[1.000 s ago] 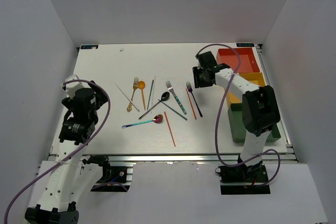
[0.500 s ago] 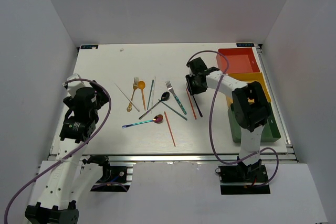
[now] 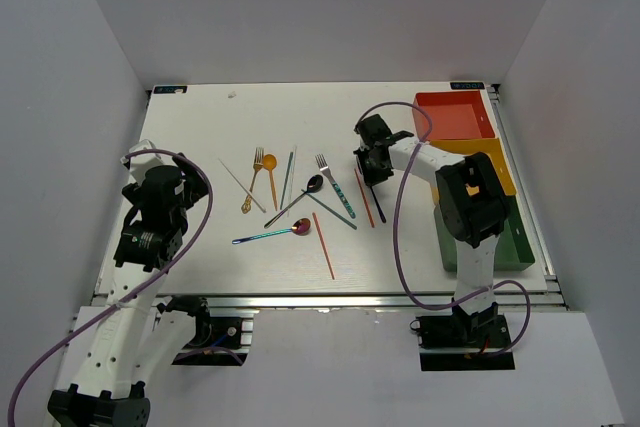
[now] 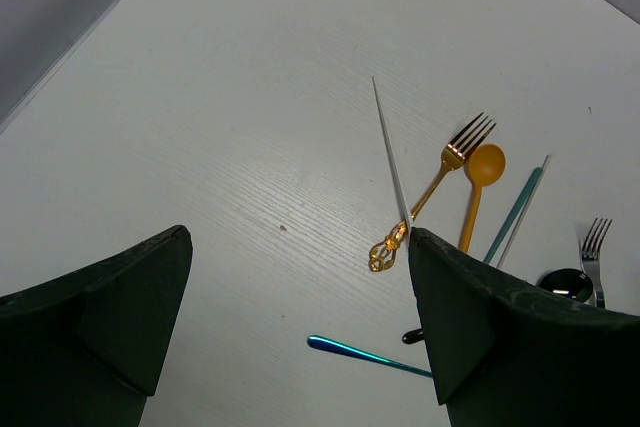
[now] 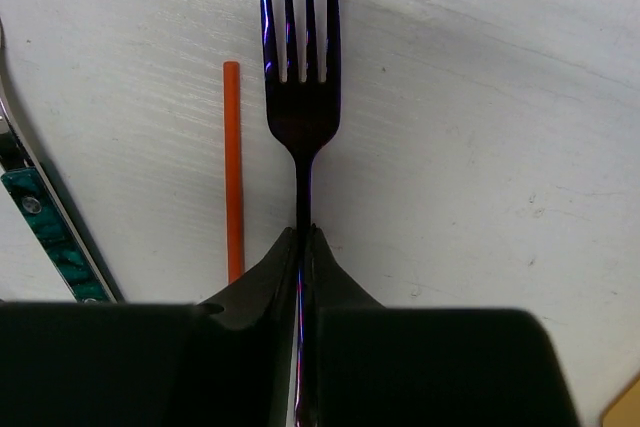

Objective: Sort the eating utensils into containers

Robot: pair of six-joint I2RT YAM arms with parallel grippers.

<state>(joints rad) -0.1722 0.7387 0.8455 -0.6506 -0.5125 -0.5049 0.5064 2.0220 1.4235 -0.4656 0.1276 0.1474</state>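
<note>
My right gripper [image 3: 371, 168] [image 5: 303, 232] is shut on the thin handle of the black iridescent fork [image 5: 300, 117], which lies flat on the table with an orange-red chopstick [image 5: 232, 167] beside it. The fork's handle end [image 3: 378, 212] sticks out below the gripper. My left gripper [image 3: 152, 163] [image 4: 300, 247] hangs open over bare table at the left. Ahead of it lie the gold fork [image 4: 450, 162], orange spoon [image 4: 478, 187], silver chopstick [image 4: 390, 152] and teal chopstick [image 4: 515, 215]. The red-orange tray [image 3: 455, 114], yellow tray [image 3: 492, 152] and dark green tray [image 3: 520, 247] line the right edge.
More utensils lie mid-table: a black spoon [image 3: 300, 197], a silver fork with a teal handle [image 3: 335, 187], an iridescent teal-purple spoon [image 3: 270, 234] and a second red chopstick [image 3: 323, 245]. My right arm covers part of the yellow and green trays. White walls enclose the table.
My right gripper has moved left and down from beside the red-orange tray onto the black fork and has shut on its handle. The left arm has not moved.
</note>
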